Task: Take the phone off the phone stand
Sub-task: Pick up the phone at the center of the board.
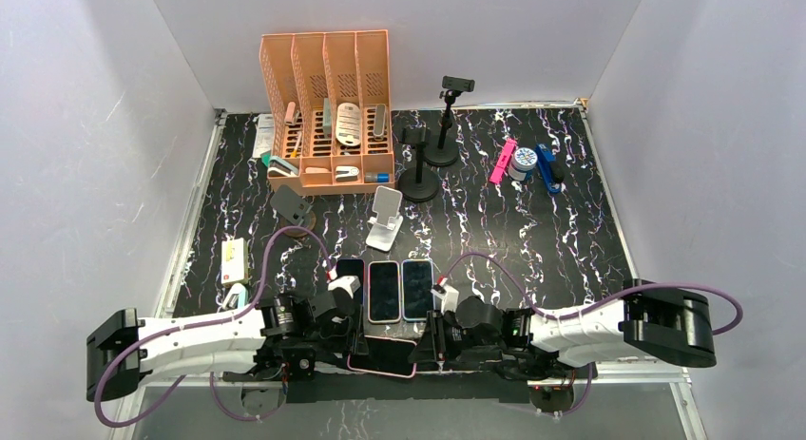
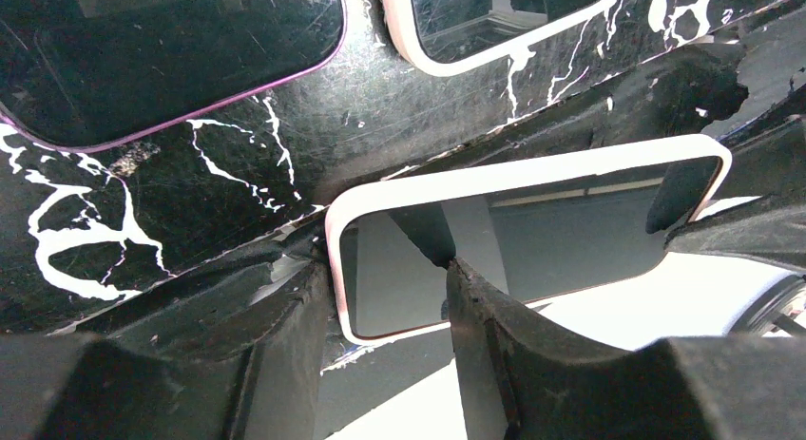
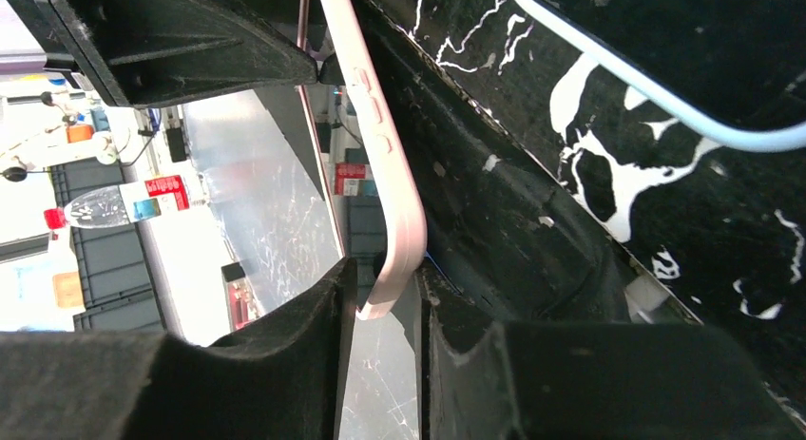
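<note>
Pink-edged, the phone (image 1: 382, 354) is held tilted at six o'clock just off the table's near edge, well clear of the white stand (image 1: 384, 219), which is empty. Both the left gripper (image 1: 355, 337) and right gripper (image 1: 433, 337) clamp its ends; only letting go seems left.

Three phones (image 1: 384, 290) lie side by side before the phone stand (image 1: 384, 218), organizer (image 1: 328, 112) behind.

Pink phone (image 1: 381, 353), black white-veined table (image 1: 532, 231)
</note>
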Motion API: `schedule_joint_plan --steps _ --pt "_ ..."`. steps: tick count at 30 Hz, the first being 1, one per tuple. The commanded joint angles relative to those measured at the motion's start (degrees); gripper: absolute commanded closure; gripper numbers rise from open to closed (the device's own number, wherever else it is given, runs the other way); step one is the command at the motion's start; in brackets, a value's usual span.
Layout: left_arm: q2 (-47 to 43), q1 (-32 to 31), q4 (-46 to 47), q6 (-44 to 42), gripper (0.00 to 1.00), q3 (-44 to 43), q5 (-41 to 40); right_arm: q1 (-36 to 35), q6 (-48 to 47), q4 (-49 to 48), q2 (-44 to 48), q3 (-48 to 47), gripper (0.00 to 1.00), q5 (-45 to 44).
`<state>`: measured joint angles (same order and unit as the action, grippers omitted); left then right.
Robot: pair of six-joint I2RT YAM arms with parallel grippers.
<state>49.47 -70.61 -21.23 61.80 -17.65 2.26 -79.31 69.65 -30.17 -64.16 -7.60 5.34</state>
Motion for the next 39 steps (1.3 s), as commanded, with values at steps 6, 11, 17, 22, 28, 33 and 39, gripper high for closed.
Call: schedule_joint_plan --steps 6,11,17,22,28,33,39 --pt "3.41 -2.13 48.56 8.16 0.78 7.49 6.97 -0.66 1.57 -25.28 -3.09 -5.68 0.56 0.69" --pt "2.83 -2.16 48.85 8.25 0.78 7.88 6.86 -0.67 1.14 -26.16 -5.91 -7.57 0.58 2.23" --pt "2.78 -2.15 49.26 8.34 0.78 8.18 6.92 -0.61 1.01 -31.17 -10.71 -9.31 0.77 4.23" --pt "1.08 -2.16 47.87 7.31 0.77 7.25 6.93 -0.64 -0.21 -32.75 -9.47 -9.75 0.99 3.81" --pt "-8.18 -2.16 31.46 0.83 0.51 -0.78 1.62 -0.75 -4.39 -13.75 5.13 -11.46 0.99 -3.77" --pt "-14.60 -2.08 19.36 -4.04 0.39 -7.94 -5.43 -0.73 -6.23 -0.25 16.03 -12.46 0.99 -10.44" --pt "-17.21 -2.08 10.78 -8.23 0.33 -14.62 -10.31 -0.71 -7.28 7.15 23.40 -13.72 0.99 -15.06"
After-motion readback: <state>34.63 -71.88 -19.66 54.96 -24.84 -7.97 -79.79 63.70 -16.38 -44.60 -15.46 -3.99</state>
